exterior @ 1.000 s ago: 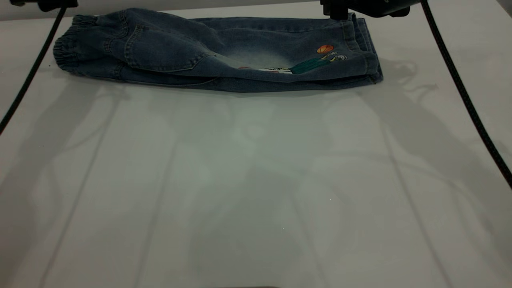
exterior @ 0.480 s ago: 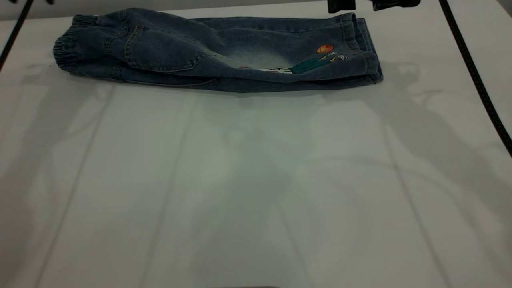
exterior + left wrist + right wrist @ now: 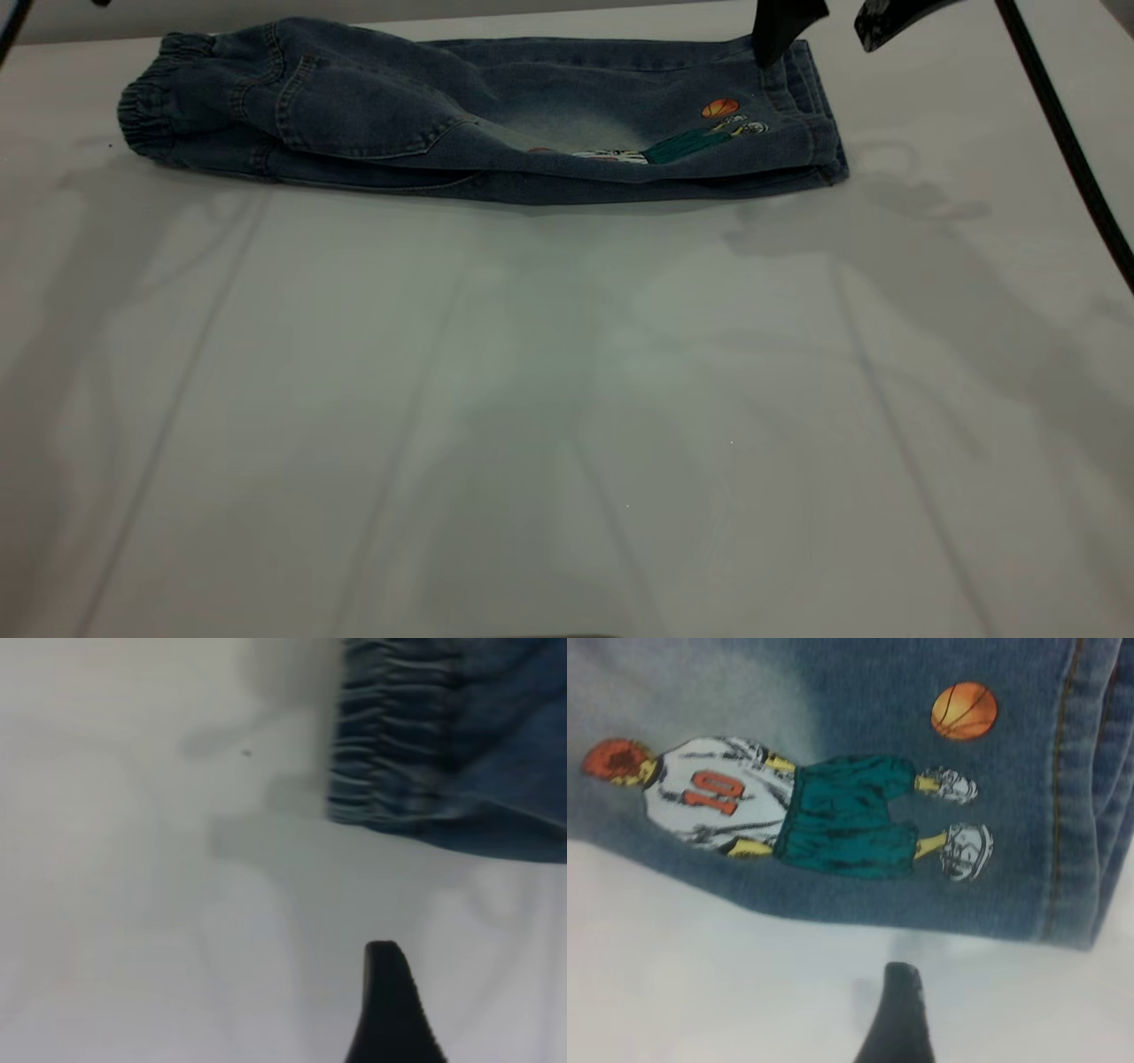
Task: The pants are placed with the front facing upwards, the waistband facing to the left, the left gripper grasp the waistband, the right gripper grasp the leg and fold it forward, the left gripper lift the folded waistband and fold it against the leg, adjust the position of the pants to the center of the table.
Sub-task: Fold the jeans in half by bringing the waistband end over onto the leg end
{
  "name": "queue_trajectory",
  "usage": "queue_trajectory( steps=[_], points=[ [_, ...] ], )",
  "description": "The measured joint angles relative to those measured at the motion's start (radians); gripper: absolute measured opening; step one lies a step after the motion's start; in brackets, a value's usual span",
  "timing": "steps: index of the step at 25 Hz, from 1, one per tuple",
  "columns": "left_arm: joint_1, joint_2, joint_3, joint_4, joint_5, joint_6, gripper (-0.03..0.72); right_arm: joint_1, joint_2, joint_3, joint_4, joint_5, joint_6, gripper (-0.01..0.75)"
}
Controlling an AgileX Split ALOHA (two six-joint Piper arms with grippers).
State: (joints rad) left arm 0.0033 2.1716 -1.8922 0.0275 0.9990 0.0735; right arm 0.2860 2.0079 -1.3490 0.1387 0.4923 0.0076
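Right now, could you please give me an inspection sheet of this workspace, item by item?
Surface: plain white-grey table, bare apart from soft shadows.
Job's things: short blue denim pants lie folded lengthwise at the far edge; gathered elastic waistband at the left end, stitched hem cuff of the leg at the right, basketball-player print facing up.
Clutter: nothing seen.
Grippers: black left gripper, one fingertip showing, hovers over bare table beside the waistband, holding nothing. Black right gripper hangs open above the hem cuff, holding nothing.
Cables: thick black cable runs down the right side; thin black cable at the top left corner.
Surroundings: nothing seen.
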Motion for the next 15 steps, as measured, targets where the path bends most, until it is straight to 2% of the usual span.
queue_trajectory(
  steps=[3, 6, 12, 15],
  points=[
    [0.021, 0.001, -0.049, -0.08, 0.042, 0.033, 0.428, 0.007, 0.0, -0.057, 0.0, 0.076, -0.008, 0.531],
    [0.06, 0.018, -0.074, -0.157, 0.047, 0.049, 0.428, 0.033, 0.0, -0.101, 0.0, 0.107, -0.008, 0.531],
    [0.156, 0.09, -0.081, -0.273, 0.028, 0.09, 0.428, 0.105, 0.004, -0.14, 0.001, 0.108, -0.018, 0.531],
    [0.178, 0.123, -0.081, -0.308, -0.016, 0.153, 0.428, 0.137, 0.014, -0.143, 0.005, 0.09, -0.022, 0.531]
  ],
)
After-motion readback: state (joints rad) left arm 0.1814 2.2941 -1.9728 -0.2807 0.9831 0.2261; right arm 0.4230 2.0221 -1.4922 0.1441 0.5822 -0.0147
